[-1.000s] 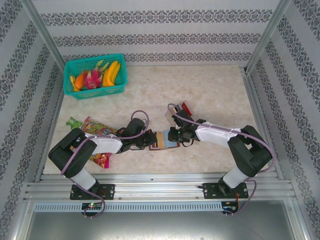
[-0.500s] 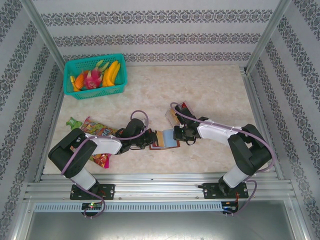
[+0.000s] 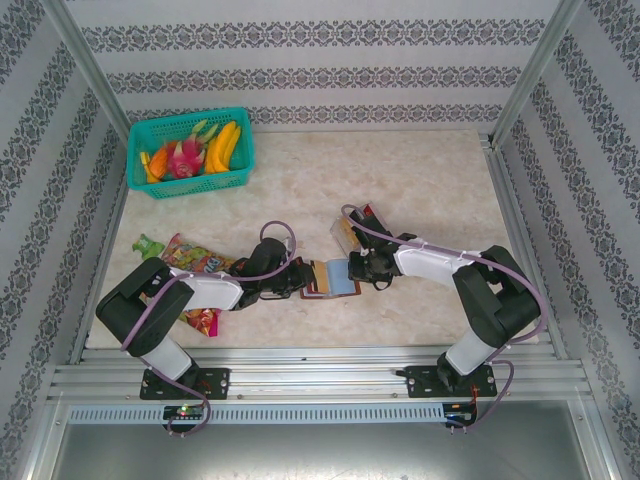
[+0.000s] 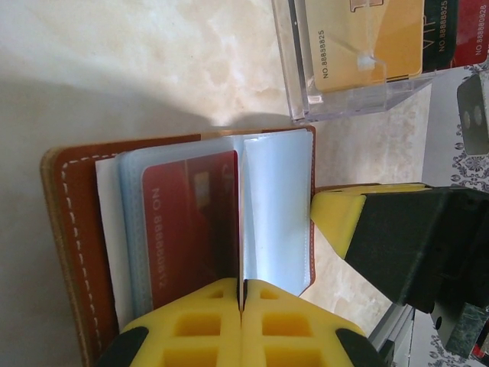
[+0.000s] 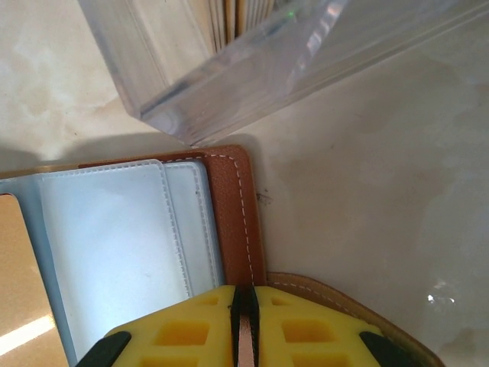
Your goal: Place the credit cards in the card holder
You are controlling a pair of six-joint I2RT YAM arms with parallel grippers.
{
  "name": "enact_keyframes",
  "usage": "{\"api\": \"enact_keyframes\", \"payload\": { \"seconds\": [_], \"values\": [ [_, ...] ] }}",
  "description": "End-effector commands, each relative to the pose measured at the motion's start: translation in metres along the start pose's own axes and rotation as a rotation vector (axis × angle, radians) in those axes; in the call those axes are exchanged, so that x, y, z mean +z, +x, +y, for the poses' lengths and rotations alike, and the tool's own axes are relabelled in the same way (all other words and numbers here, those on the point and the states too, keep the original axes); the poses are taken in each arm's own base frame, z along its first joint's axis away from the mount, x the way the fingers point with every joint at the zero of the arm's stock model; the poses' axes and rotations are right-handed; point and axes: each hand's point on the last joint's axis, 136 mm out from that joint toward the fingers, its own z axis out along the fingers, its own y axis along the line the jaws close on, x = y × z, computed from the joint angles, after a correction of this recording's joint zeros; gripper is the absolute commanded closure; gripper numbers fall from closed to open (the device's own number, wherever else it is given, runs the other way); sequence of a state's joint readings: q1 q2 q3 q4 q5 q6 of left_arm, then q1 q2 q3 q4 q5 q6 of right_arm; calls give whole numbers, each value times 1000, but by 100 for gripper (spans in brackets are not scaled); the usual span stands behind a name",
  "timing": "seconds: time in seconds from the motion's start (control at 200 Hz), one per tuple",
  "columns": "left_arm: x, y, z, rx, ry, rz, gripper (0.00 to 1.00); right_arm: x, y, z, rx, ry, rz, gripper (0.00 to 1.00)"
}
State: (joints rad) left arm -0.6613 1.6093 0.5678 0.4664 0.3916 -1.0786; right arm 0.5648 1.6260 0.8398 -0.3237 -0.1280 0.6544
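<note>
Card holder with red card marked "NO 8888", tan card "NO.8888825"

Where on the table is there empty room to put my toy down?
The widest bare table top lies between the green fruit basket and the right wall. A narrower strip runs along the near edge. Crowded: mid-table around the card holder and clear card stand, and left by the snack packets.

What we lose
The brown leather card holder loses one edge behind the left gripper; the picture's top edge cuts the clear plastic card stand and its tan card; by the table's left edge, the left arm covers part of the colourful snack packet.
</note>
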Motion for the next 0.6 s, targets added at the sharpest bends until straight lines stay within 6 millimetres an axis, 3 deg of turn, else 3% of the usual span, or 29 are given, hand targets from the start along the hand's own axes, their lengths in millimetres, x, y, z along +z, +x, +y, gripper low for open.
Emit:
{"api": "enact_keyframes", "payload": {
  "seconds": [0.0,0.275,0.595],
  "values": [
    [-1,-3,-28,32,79,-10,100,9,10,-17,11,53,35,83],
    [-1,-6,-47,16,137,2,100,13,11,-19,18,55,42,83],
    [13,-1,-16,-36,14,22,100,14,12,-18,22,51,46,83]
  ]
}}
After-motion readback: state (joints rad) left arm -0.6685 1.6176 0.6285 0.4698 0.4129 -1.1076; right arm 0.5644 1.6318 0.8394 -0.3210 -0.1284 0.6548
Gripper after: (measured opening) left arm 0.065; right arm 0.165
